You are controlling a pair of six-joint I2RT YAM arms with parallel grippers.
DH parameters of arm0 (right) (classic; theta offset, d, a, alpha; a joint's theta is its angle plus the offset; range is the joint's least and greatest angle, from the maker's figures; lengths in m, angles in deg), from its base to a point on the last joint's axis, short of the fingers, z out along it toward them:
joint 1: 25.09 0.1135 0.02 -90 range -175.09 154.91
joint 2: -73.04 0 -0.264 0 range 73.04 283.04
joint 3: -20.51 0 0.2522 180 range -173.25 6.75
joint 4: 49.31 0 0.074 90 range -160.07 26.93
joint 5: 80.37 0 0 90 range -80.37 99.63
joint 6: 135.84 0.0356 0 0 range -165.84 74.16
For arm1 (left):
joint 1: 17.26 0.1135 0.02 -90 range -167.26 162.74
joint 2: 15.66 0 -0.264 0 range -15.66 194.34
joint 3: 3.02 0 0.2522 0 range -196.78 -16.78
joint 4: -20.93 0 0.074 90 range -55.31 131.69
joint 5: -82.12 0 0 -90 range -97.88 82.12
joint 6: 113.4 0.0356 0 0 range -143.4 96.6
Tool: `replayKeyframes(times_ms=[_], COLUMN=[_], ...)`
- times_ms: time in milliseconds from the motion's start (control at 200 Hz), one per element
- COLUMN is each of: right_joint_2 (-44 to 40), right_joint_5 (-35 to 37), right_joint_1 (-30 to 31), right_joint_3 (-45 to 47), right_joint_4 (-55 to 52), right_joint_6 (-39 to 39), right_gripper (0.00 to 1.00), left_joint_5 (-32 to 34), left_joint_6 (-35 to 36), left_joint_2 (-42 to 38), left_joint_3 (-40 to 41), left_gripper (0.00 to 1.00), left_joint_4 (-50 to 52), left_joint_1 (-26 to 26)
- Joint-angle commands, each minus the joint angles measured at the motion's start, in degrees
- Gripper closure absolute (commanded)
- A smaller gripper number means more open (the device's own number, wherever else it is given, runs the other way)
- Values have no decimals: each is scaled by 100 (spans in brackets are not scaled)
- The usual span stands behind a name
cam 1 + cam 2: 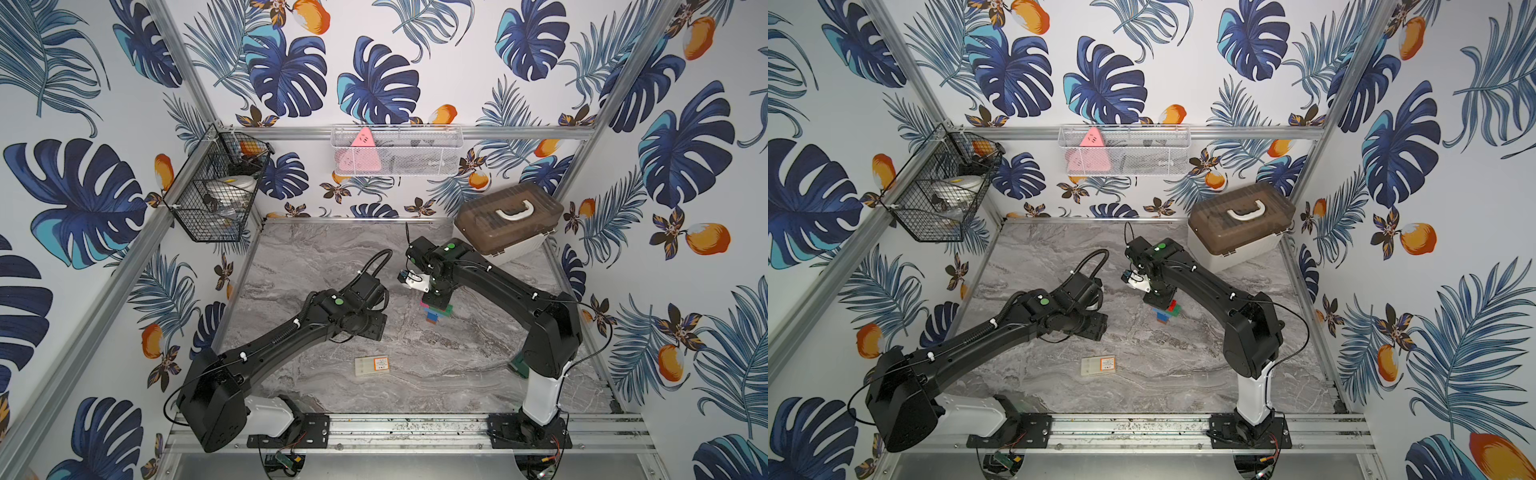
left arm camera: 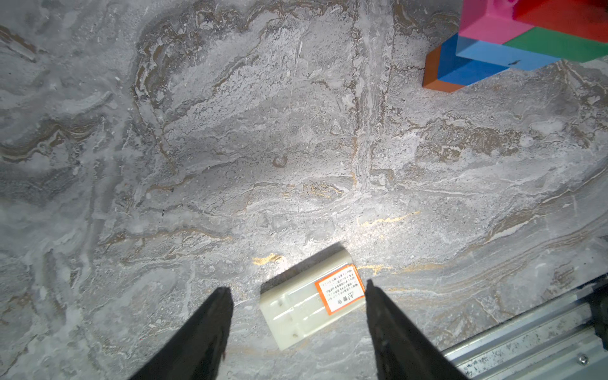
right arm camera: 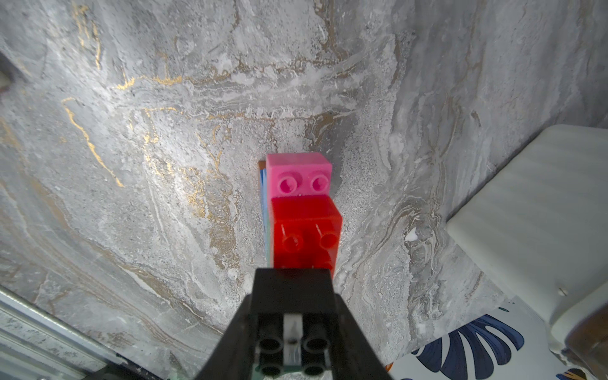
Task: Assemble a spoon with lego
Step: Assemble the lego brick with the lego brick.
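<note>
Spoon [image 3: 304,227] — we clamp the black brick [image 3: 292,286] at its top in the right gripper [image 3: 293,306]. Our left gripper [image 2: 296,285] gapes empty near the box [image 2: 296,312].

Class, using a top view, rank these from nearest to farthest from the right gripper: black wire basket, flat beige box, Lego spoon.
From the right gripper:
1. Lego spoon, directly beneath, gripped at its top.
2. Flat beige box, lying on the table, towards the front.
3. Black wire basket, up on the left wall.

Marble table [image 1: 316,257]: spoon [image 1: 434,313], beige box [image 1: 372,365], case [image 1: 507,224]
</note>
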Motion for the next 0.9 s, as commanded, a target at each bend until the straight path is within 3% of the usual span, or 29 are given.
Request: replayKeyframes(times_ms=[0,896], right_joint_2=[83,118], right_joint_5=[-34,-22], right_joint_1=[4,-43], right_joint_3=[-74,-345], right_joint_4=[-111,-289], right_joint_6=[33,275], right_gripper=[77,75], left_joint_5=[103,183], left_joint_6=[34,90], left_joint_2=[-4,15], left_joint_3=[-53,-63], left_gripper=[30,30], left_joint_4=[104,198], left_joint_1=[-18,-28])
